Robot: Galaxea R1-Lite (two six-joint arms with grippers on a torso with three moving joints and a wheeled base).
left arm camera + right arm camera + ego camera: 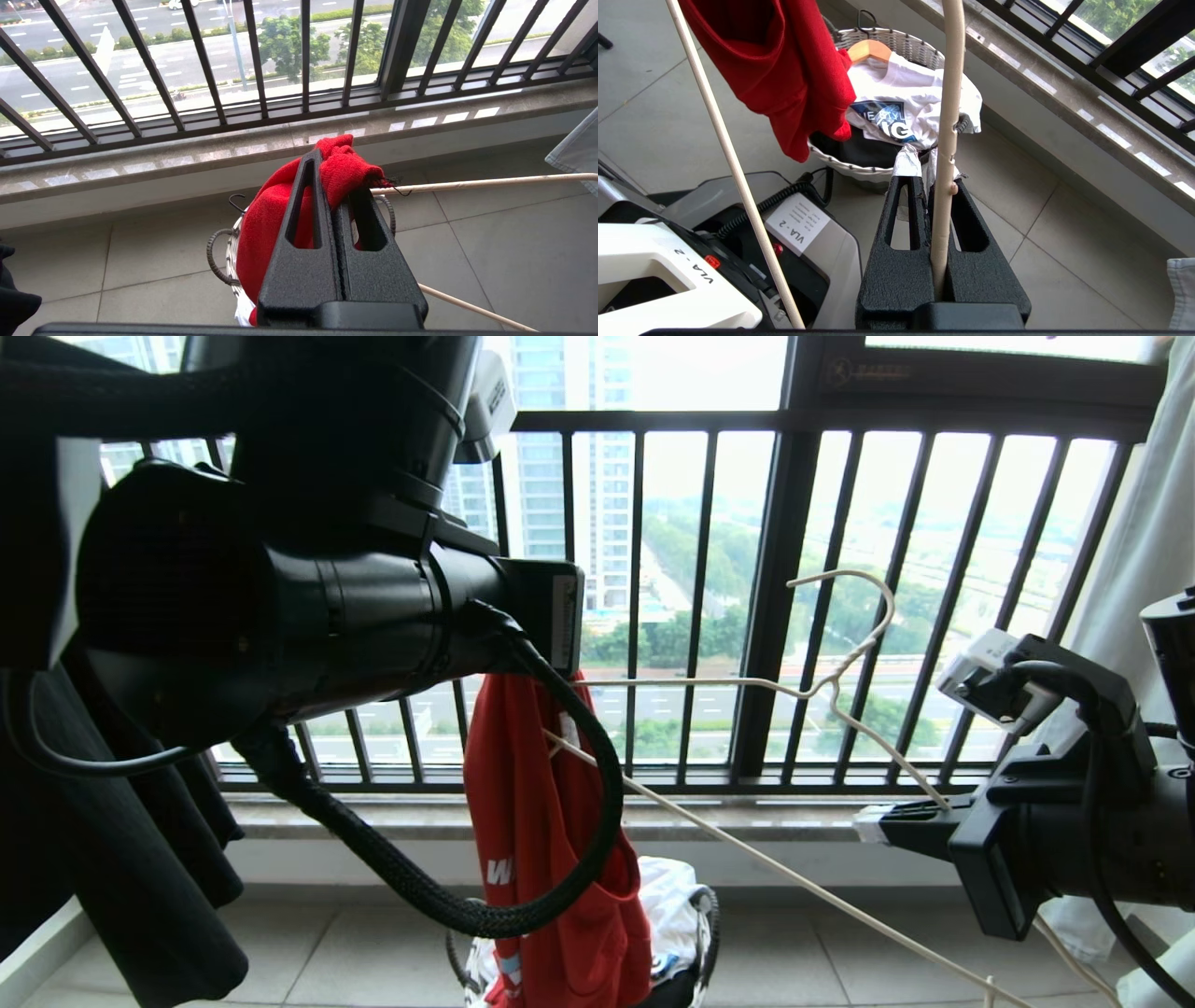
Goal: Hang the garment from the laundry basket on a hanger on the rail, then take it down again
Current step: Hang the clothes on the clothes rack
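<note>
The left hand [343, 186] is clamped on a bunched fold of the red shirt [551, 840], which hangs from it above the basket [878, 170] on the tiled floor [490, 252]. The right hand [930, 186] is closed on one wire of the cream hanger [840, 691], held out before the black railing [775, 607]. The hanger's far corner seems to reach the shirt near its neck label, though the left arm hides part of it. In the basket lie a white printed shirt [901, 112] and a wooden hanger [871, 49].
</note>
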